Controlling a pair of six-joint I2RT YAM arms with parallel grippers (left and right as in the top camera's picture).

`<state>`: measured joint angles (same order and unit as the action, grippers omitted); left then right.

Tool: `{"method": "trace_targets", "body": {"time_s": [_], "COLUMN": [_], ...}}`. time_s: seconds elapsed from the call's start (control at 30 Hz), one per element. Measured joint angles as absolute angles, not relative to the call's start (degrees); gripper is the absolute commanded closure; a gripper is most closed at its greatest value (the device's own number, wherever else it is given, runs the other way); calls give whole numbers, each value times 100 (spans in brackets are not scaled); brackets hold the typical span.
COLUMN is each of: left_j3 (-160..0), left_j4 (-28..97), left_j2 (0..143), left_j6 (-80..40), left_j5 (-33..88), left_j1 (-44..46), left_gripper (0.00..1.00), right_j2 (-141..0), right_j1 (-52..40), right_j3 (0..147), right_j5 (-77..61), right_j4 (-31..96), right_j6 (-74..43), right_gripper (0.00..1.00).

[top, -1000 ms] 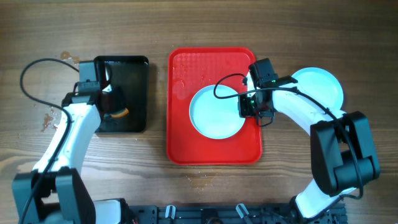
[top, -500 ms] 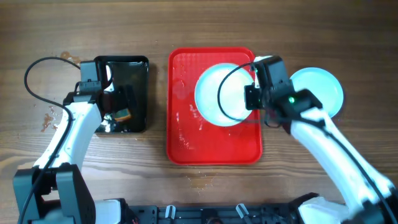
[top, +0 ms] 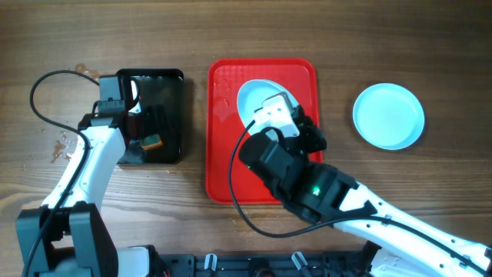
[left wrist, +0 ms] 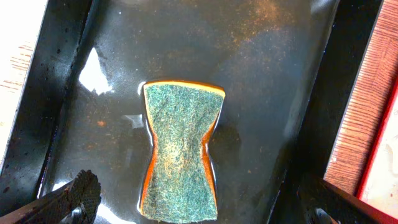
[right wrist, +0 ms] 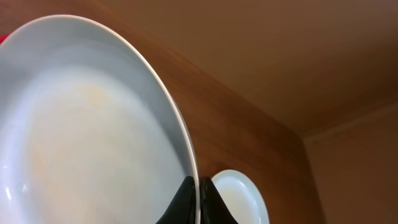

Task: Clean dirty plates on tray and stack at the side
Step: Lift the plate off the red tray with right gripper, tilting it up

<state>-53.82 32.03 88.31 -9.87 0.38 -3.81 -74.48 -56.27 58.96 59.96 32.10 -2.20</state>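
Pale-blue plate (right wrist: 93,149) now raised, tilted, faintly smeared, rim pinched in right gripper (right wrist: 198,198)

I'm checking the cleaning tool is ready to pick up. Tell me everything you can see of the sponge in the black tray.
The sponge has a speckled green scouring top over an orange foam body, pinched at the waist like an hourglass. It lies flat, green side up, on the wet, glossy floor of the black tray. The jaws of the left gripper stand open on either side, clear of it.
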Motion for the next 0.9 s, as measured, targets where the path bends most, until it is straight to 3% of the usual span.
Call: {"method": "trace_targets", "body": {"time_s": [0.57,0.9], "left_j3": [-5382,-5382], "left_j4": [3203,3205], "left_j2": [8831,8831], "left_j6": [-987,-987], "left_j5": [36,36], "left_j1": [-381,-381], "left_gripper": [0,0], "right_j2": [-7776,-7802], "right_j1": [-5784,-6270], "right_j3": [5896,5896], "right_j5": [6482,7467], "right_j4": [3079,2112], "right_j6": [143,1343], "right_gripper": [96,96]}}
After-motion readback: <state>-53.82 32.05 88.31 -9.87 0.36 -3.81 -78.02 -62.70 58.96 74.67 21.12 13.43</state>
